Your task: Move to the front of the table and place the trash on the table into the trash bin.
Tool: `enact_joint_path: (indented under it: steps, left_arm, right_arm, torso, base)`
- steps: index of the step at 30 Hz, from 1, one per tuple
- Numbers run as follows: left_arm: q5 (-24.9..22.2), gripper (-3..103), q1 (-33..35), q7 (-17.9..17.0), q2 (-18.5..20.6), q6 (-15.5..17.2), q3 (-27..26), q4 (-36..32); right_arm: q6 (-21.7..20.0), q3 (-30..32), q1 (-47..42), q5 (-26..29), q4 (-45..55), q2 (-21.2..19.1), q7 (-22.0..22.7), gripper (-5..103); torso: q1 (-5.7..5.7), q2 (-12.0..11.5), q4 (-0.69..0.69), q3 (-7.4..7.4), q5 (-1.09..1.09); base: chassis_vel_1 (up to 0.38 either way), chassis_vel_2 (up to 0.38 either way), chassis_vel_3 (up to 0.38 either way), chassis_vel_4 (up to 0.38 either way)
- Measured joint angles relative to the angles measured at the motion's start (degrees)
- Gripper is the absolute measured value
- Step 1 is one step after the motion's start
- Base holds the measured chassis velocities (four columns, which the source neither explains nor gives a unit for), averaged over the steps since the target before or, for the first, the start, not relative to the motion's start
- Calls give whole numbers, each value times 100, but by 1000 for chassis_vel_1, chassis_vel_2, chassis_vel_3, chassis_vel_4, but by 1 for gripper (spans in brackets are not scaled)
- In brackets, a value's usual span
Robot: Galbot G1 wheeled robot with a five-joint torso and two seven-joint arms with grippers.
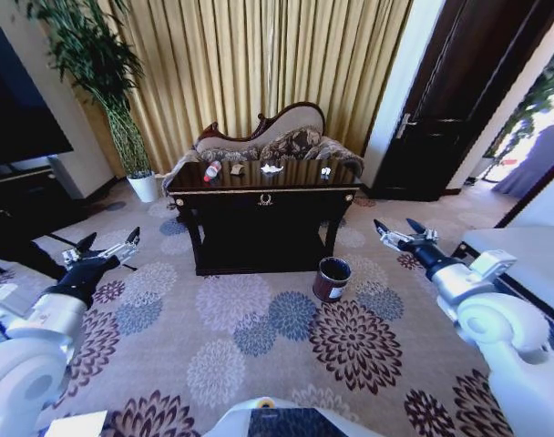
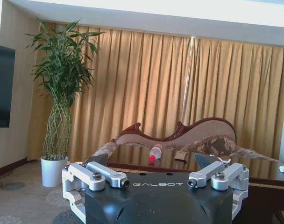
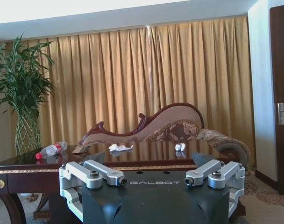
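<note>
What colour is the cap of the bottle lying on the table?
Red; the bottle on the table shows it best in the right wrist view.

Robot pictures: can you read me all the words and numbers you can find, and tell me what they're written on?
"GALBOT" on the black body of the left gripper.
"GALBOT" on the black body of the right gripper.
The label on the bottle: too small to read.
The pale label on the trash bin: too small to read.
The gold emblem on the table: a sign with no readable letters.

open carpet (image 1: 259, 337) before table (image 1: 263, 196)
</note>
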Motion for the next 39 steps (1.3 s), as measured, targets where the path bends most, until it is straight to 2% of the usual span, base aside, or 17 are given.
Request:
enact_joint_path:
  steps: [39]
  left_arm:
    - [-4,100,12,5,-21,-16,-2,-1]
  right_arm:
    - [10,-24,58,9,14,-27,0,100]
  torso:
    - [1,0,0,0,1]
  base:
    - [-158,159,153,-160]
